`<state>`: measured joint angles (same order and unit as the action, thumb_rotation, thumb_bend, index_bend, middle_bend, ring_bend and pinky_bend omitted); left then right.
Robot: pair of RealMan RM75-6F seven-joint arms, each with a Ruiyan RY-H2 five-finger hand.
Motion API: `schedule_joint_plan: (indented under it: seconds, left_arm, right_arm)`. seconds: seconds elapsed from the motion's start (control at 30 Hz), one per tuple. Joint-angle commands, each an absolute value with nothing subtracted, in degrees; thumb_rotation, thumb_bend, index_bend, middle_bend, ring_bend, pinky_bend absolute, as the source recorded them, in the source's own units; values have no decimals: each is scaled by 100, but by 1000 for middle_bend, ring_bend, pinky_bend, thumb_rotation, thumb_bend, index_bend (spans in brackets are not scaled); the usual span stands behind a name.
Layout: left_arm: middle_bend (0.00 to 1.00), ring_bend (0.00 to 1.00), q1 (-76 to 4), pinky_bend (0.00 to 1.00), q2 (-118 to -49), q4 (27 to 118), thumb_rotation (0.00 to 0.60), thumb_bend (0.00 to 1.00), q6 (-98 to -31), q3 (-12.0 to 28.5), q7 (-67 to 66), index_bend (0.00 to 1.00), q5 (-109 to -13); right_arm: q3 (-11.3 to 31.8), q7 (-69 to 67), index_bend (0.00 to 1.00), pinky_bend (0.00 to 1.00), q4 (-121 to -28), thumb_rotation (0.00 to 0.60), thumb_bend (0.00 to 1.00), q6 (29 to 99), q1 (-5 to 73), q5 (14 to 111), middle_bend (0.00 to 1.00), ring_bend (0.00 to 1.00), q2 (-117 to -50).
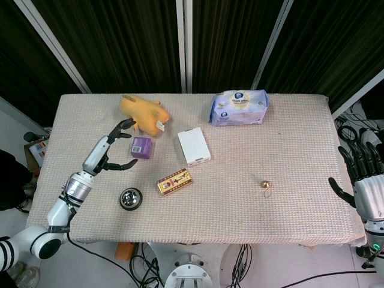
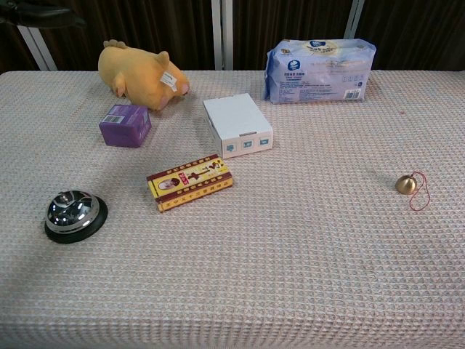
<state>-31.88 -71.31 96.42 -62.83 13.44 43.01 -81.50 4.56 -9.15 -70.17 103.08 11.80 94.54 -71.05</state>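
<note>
High above the table, left hand (image 1: 114, 147) hovers spread, seemingly empty; right hand (image 1: 360, 171) likewise.

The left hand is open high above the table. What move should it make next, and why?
Probably a long move down toward the purple box, bringing the open fingers around it. The left hand holds nothing, hovers well above and to the left of the box and does not seem to touch it; the plush toy lies close behind.
</note>
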Motion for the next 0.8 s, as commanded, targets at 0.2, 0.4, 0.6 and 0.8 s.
schedule_joint_plan:
  seconds: [0.2, 0.4, 0.6, 0.8]
  left_arm:
    - [88, 78, -3183, 220, -7113, 9695, 600, 256, -6367, 1292, 4227, 72, -8220]
    - [88, 78, -3134, 221, -7004, 9673, 600, 256, -6430, 1035, 3596, 73, -8493]
    - [88, 78, -2938, 221, -6740, 9815, 600, 247, -6666, 698, 1986, 73, -8764]
    - [89, 78, -2389, 221, -6591, 9971, 600, 246, -7253, 221, 32, 163, -9024]
  right_arm:
    - [488, -977, 0, 0, -7011, 600, 176, 10212, 1173, 9481, 0, 0, -7116]
    - [494, -930, 0, 0, -7055, 600, 176, 10135, 1172, 9525, 0, 0, -7125]
    - [392, -587, 0, 0, -7262, 600, 176, 9763, 1254, 9608, 0, 0, -7061]
    - [167, 991, 0, 0, -8630, 600, 176, 8352, 1478, 9226, 0, 0, -6459]
